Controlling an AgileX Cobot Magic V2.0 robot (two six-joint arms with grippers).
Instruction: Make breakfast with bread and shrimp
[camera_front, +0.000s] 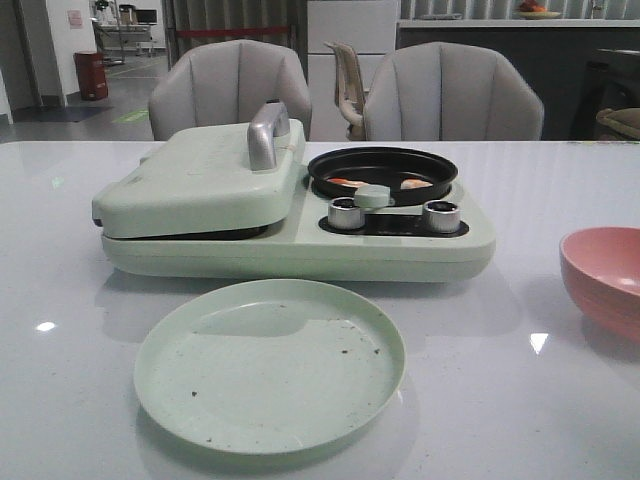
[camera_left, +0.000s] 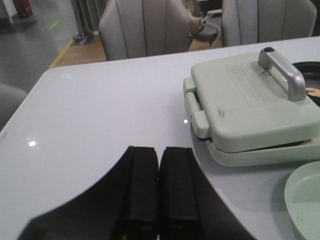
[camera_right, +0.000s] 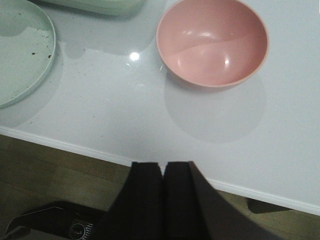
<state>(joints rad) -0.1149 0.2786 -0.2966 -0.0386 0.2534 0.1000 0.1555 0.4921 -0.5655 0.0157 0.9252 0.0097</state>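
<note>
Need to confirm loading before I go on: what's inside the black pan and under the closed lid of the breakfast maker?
The black pan holds two shrimp. The lid is shut, so the plates beneath are hidden; no bread shows anywhere.

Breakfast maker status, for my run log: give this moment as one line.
breakfast maker lid closed | shrimp in pan | plate empty, crumbs | pink bowl empty | left end effector shut | right end effector shut
</note>
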